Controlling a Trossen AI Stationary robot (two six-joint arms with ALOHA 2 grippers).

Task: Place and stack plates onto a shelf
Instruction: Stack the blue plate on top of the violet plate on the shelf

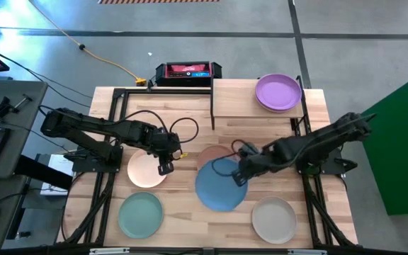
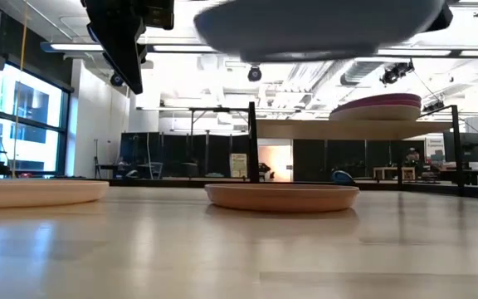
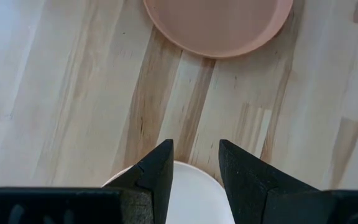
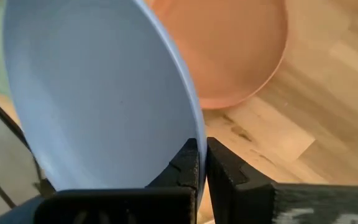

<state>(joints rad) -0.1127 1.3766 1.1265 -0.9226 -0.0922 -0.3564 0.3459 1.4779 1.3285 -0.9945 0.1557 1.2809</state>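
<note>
My right gripper [image 1: 241, 173] is shut on a blue plate [image 1: 222, 185] held above the table's middle, over a terracotta plate [image 1: 214, 151] that lies flat on the wood. My left gripper [image 1: 165, 167] hangs open above the right edge of a peach plate [image 1: 144, 171] and touches nothing. A mint green plate [image 1: 140, 214] and a beige plate [image 1: 273, 219] lie near the front edge. On the shelf [image 1: 236, 99] at the back right lies a purple plate [image 1: 278, 92]. In the low view the blue plate [image 2: 322, 23] floats high above the tabletop. My right gripper pinches the blue plate's rim [image 4: 197, 142] between its two fingers, one on the plate's inner face and one on its outer side. The fingers come slanting down from the table's right side. The plate is lifted clear of the table and tilted.
A black and red box [image 1: 188, 71] sits behind the table's far edge. Black frame bars [image 1: 119, 103] run along the table's sides. Bare wood shows between the mint green and beige plates.
</note>
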